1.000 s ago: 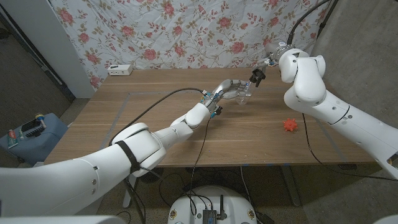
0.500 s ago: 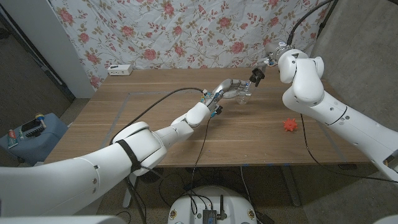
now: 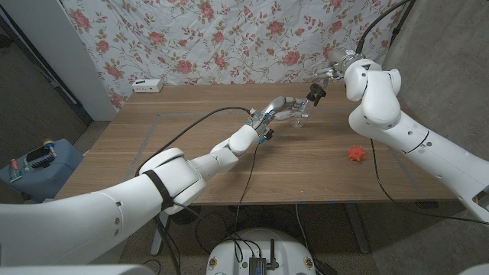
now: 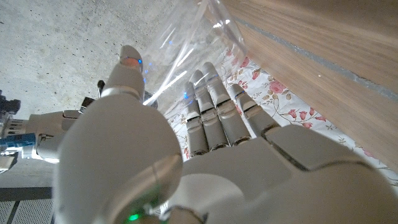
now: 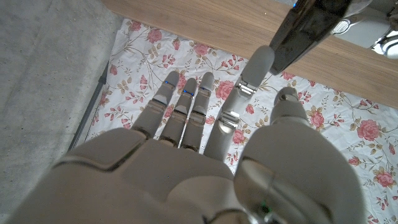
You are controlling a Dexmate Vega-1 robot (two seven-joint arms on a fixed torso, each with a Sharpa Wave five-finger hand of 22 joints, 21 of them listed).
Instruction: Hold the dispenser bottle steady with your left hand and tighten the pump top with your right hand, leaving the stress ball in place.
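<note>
The clear dispenser bottle (image 3: 299, 117) is held in the air over the far middle of the wooden table (image 3: 191, 153). My left hand (image 3: 281, 108) grips it, and in the left wrist view its fingers (image 4: 211, 106) wrap round the clear bottle (image 4: 186, 50). My right hand (image 3: 315, 93) sits just above and to the right of the bottle. In the right wrist view the dark pump top (image 5: 305, 25) lies between a fingertip (image 5: 261, 59) and the thumb of my right hand (image 5: 205, 155), with the other fingers stretched out. The orange spiky stress ball (image 3: 356, 153) lies alone on the table's right side.
A white power strip (image 3: 147, 85) lies at the far left edge against the floral cloth (image 3: 229, 38). A black cable (image 3: 199, 122) runs along my left arm over the table. A blue box (image 3: 38, 162) stands off the table to the left.
My right arm has shifted very slightly near the bottle top. The left hand, the bottle and the stress ball stay where they were.
</note>
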